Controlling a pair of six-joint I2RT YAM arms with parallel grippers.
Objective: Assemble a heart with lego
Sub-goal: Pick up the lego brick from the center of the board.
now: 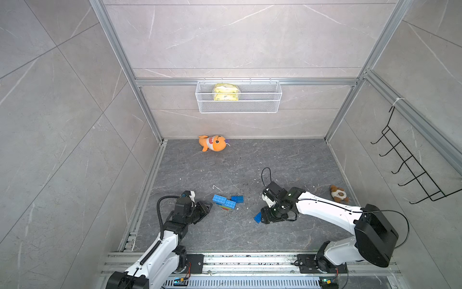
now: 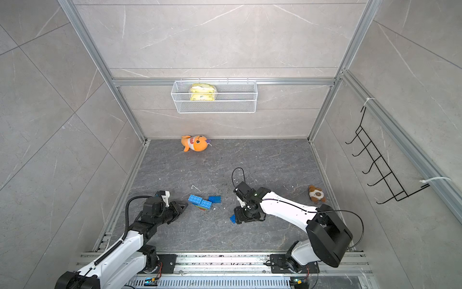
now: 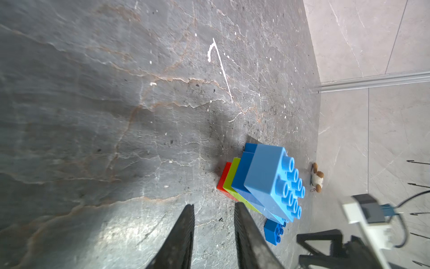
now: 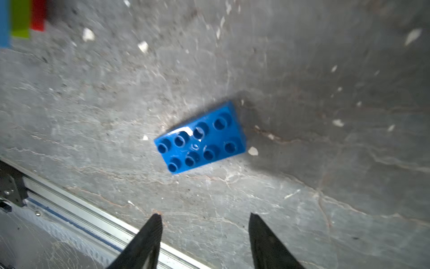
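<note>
Your right gripper hangs open and empty just short of the loose blue brick. In a top view the heart lies at that brick's ten o'clock, with your left gripper open and empty beside it. Brick-fetching step, I'd say: next, drop and pinch its long sides.

Plush shark, wire basket.

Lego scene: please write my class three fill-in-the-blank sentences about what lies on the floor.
1. The heart ends in a small tip coloured ____.
2. The loose blue brick near the right gripper has ____ studs.
3. The shark is mainly ____.
Missing words: red; eight; orange.
</note>
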